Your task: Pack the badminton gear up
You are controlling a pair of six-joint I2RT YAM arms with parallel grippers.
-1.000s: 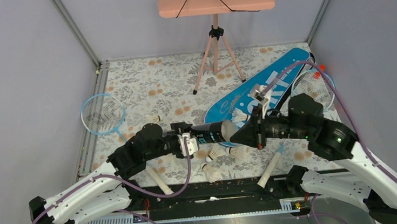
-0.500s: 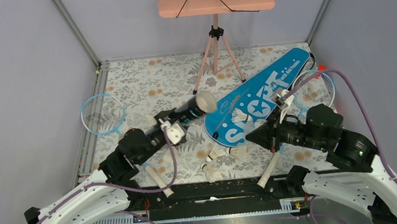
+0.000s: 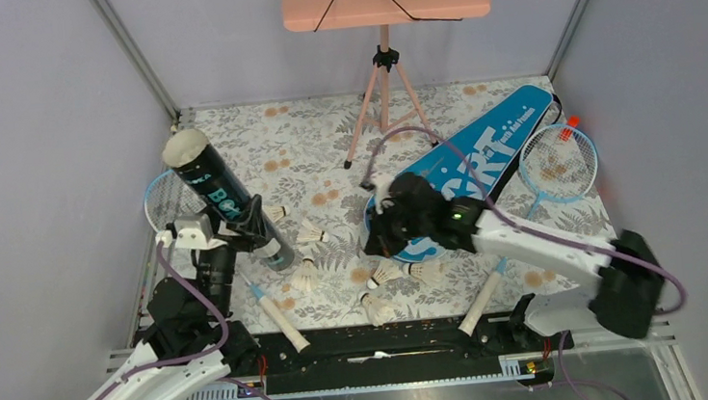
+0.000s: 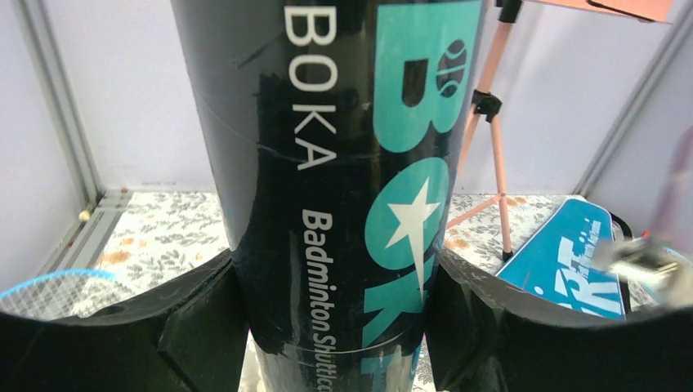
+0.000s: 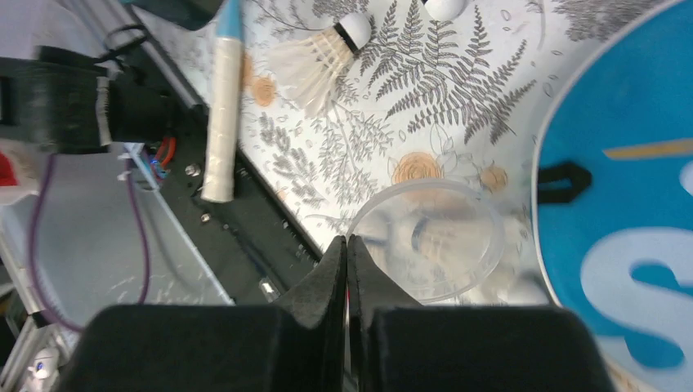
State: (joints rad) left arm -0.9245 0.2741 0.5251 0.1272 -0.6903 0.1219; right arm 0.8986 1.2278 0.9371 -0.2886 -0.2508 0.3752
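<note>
At nine o'clock: black tube (image 3: pixel 224 197) grasped upright by left claw (image 4: pixel 335 314); right claw (image 5: pixel 346 245) clenched, possibly on clear lid (image 5: pixel 433 245); shuttlecocks (image 3: pixel 310 233) judged next for loading.

Glossy black tube (image 4: pixel 327 204), clear plastic lid (image 5: pixel 429 241), white feather shuttlecock (image 5: pixel 315 61)

The black tube (image 4: pixel 343 188) is running off the left wrist view, top and bottom. From above, the right gripper (image 5: pixel 346 245) is hiding some of the blue bag's (image 3: pixel 503 129) lettering. A clear cap (image 5: pixel 458 237) by that gripper's tips is looking blurred.
</note>
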